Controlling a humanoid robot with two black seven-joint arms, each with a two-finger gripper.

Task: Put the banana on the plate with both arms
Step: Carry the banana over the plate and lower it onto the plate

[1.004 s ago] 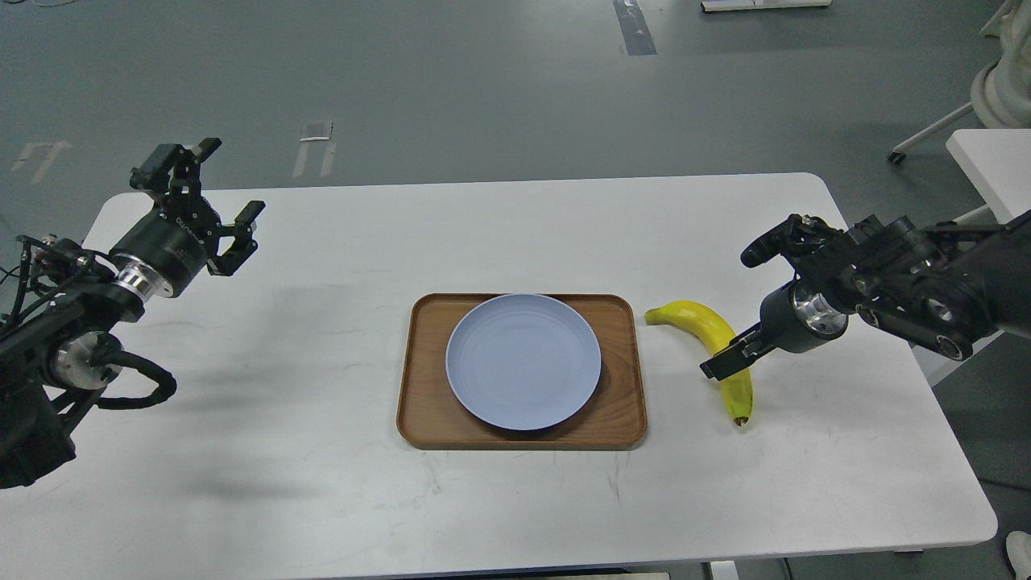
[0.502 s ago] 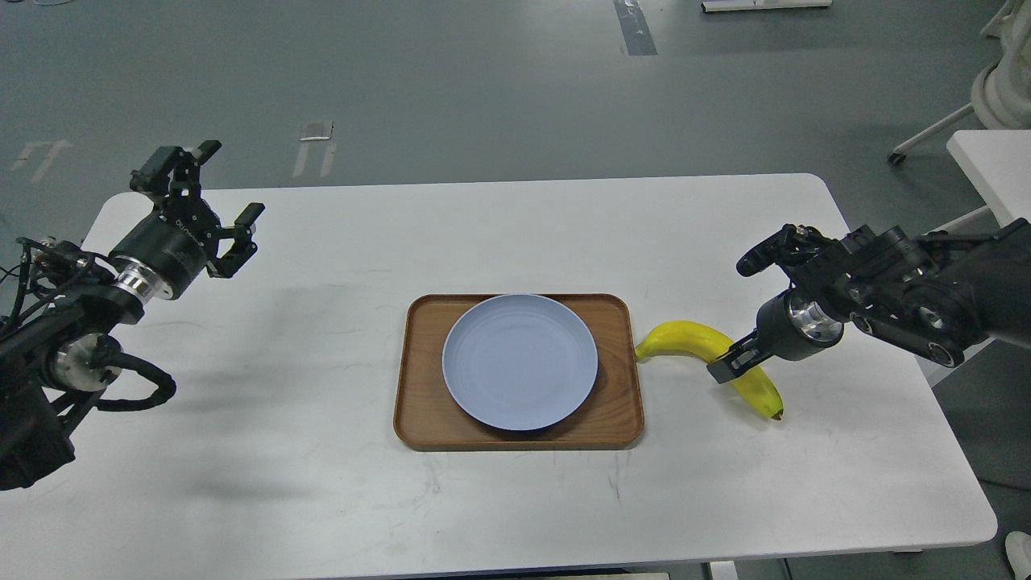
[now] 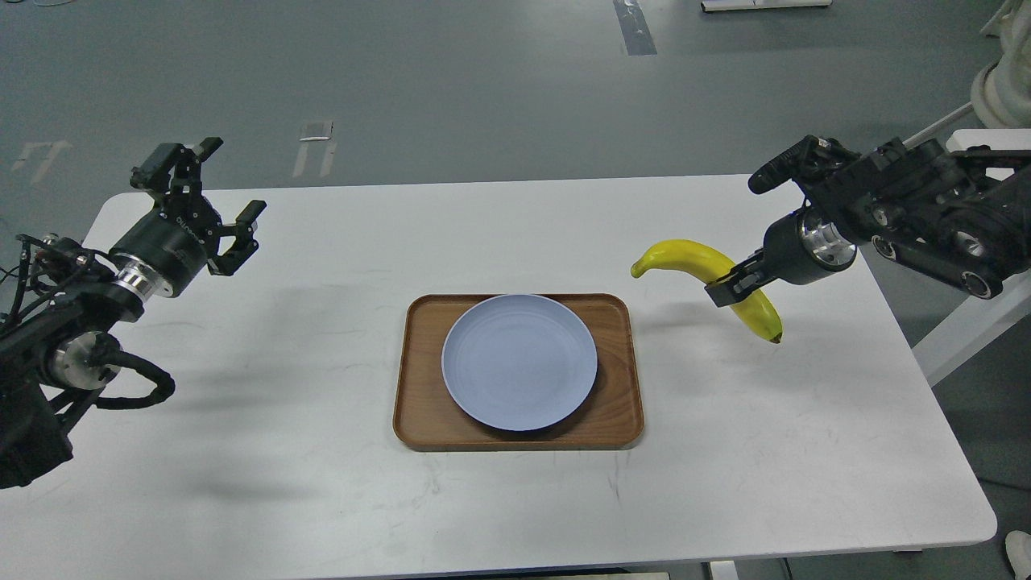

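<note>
The yellow banana (image 3: 693, 256) hangs in the air to the right of the tray, its greenish stem end pointing left and its dark tip down to the right. My right gripper (image 3: 727, 288) is shut on the banana's middle and holds it well above the table. The pale blue-lavender plate (image 3: 519, 361) lies in the wooden tray, left of and below the banana. My left gripper (image 3: 228, 201) is open and empty above the table's far left corner.
The brown wooden tray (image 3: 620, 411) sits at the middle of the white table (image 3: 322, 499). A white chair base and another white table edge stand off the table at the far right (image 3: 999, 89).
My right gripper has lifted the banana off the table, up and away from me. The tray and plate slid slightly left earlier. The left arm has barely moved.
</note>
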